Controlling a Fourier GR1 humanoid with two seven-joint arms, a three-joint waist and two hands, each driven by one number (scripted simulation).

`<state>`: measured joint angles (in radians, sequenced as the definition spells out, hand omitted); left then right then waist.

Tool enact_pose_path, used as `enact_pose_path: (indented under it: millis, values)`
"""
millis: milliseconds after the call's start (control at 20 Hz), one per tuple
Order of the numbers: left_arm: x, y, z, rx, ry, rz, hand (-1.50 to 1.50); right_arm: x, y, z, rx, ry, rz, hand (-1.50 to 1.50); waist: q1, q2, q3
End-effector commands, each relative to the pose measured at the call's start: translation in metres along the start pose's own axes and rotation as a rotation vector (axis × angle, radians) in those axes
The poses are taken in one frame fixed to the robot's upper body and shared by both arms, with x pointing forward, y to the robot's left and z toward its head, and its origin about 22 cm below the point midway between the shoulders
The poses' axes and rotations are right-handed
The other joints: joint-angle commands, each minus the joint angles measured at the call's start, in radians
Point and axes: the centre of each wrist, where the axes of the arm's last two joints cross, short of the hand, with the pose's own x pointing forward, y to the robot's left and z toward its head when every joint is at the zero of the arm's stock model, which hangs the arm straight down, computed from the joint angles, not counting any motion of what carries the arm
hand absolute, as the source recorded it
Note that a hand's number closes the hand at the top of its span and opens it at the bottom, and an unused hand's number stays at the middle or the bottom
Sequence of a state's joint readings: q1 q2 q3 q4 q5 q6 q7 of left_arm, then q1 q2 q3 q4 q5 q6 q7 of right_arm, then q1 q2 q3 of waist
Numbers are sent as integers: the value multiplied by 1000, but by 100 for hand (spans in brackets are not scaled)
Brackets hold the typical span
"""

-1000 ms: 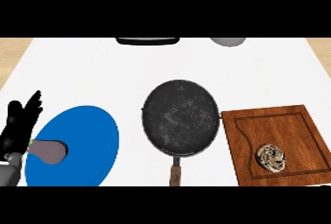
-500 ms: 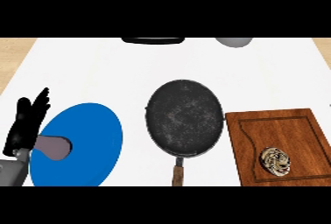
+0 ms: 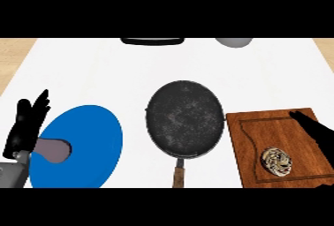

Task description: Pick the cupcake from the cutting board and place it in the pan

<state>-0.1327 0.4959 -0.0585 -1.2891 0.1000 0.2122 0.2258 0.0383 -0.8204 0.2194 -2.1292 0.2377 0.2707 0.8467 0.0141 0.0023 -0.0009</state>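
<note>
The cupcake [image 3: 276,161], seen from above as a swirled tan and brown round, sits on the wooden cutting board [image 3: 254,132] at the lower right. A dark round pan [image 3: 184,118] with a wooden handle lies in the middle, left of the board. My right hand [image 3: 317,129] comes in from the right edge over the board's right side, fingers straight, up and to the right of the cupcake and apart from it. At the left edge my left hand [image 3: 24,125] rests open with fingers up, holding nothing.
A blue plate [image 3: 88,145] lies at the lower left beside my left hand. A black object [image 3: 151,41] and a grey round object [image 3: 234,41] sit at the counter's far edge. Wood-coloured floor shows past the counter's left and right sides.
My right hand has come into view over the board's right side. The view has shifted, so the pan, board and plate show slightly further right.
</note>
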Motion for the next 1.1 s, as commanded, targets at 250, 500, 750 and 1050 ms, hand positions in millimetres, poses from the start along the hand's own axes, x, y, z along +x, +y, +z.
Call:
enact_pose_path:
  millis: [250,500,750,1050]
  values:
    - [5,2,-9,19,11,6,0,7,41,-26,17,67,89,-150,-15,-2,1]
    - [0,15,-16,20,9,8,0,-1,50,-14,46,76,105,-150,-21,-2,1]
    - [6,-10,7,18,-12,6,0,-11,41,-27,63,51,96,-150,-14,-3,1]
    - [-22,-2,20,10,1,-14,0,-3,51,-46,42,73,95,-150,-11,-3,1]
